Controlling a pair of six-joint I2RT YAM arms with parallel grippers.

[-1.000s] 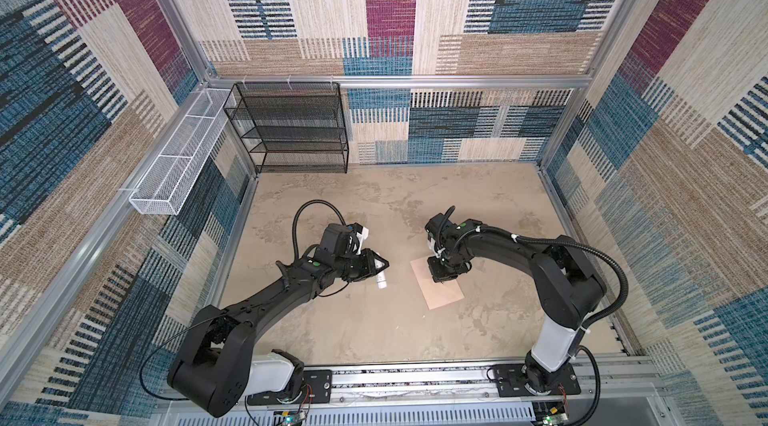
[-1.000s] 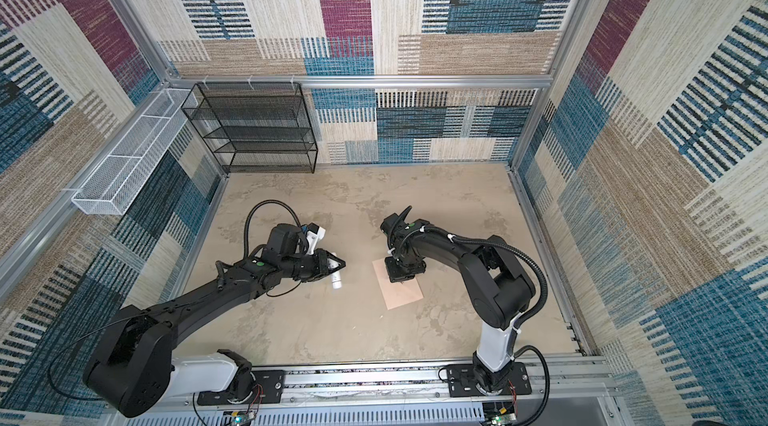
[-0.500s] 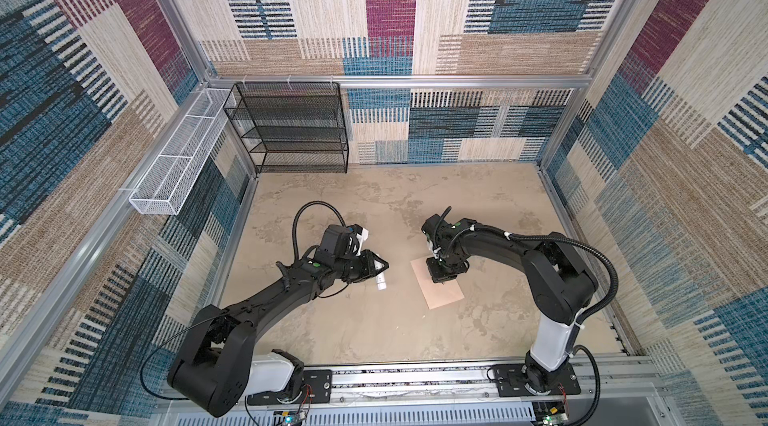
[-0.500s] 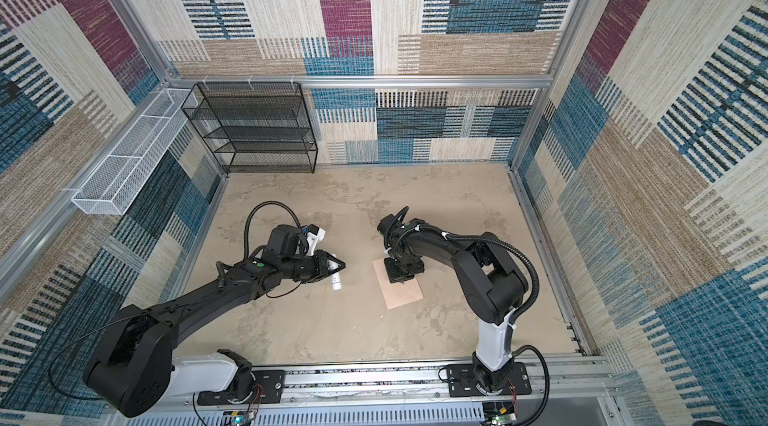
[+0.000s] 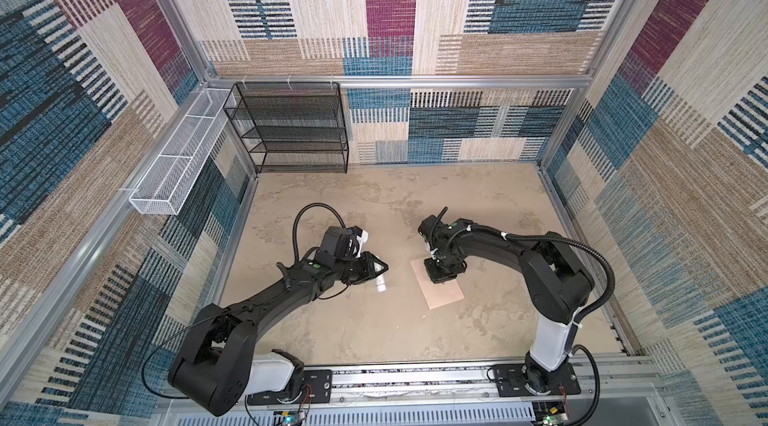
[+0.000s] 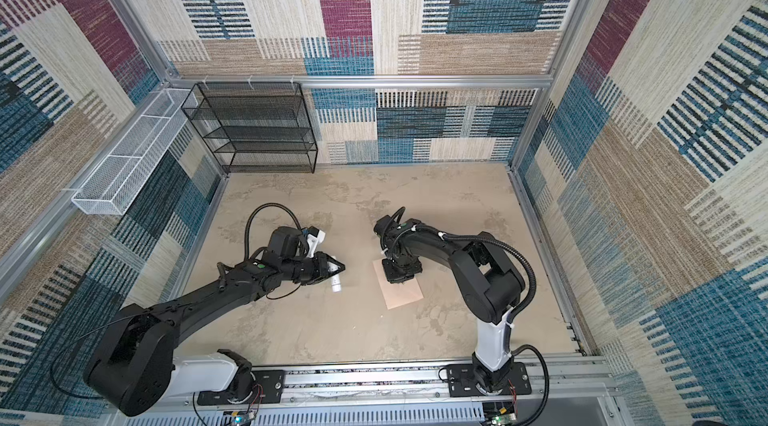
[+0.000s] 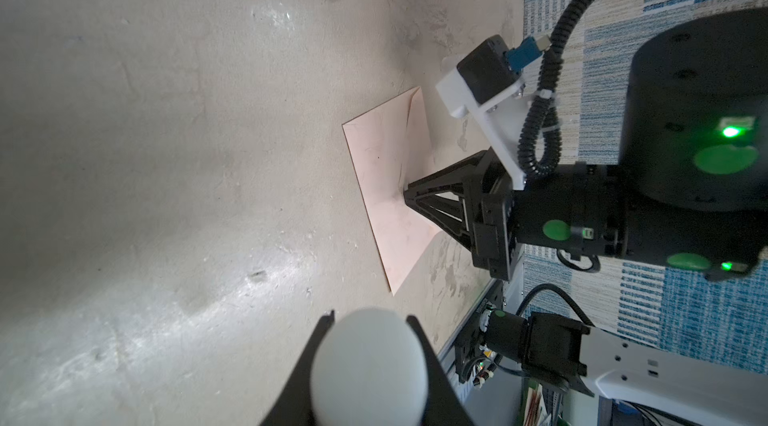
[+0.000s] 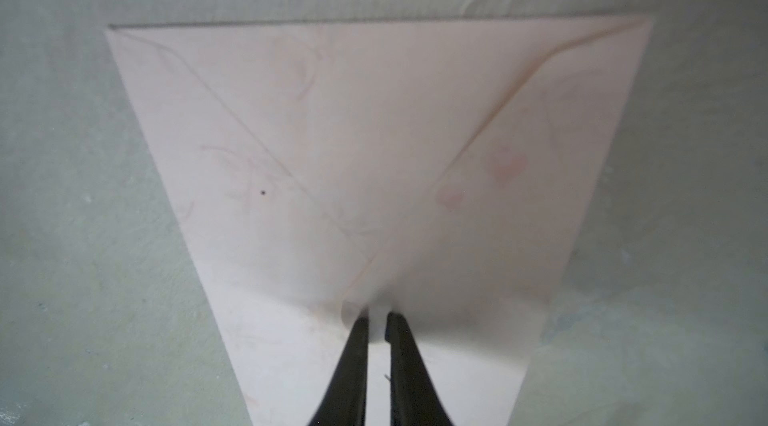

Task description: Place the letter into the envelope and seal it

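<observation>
Nearest you, the envelope lies flat on the table, long axis near-to-far, slightly diagonal, flap folded down. The letter is unseen, presumably inside. The right end effector, jaws barely parted and gripping nothing, presses the flap tip, likely sealing it. The left end effector grips a white tube, kept aside.

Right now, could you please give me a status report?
Left gripper shut on tube. Right gripper slightly open, fingers on envelope. Flap down, letter not in sight. Nothing blocking.

Matt peach paper envelope on rough mottled tabletop
</observation>
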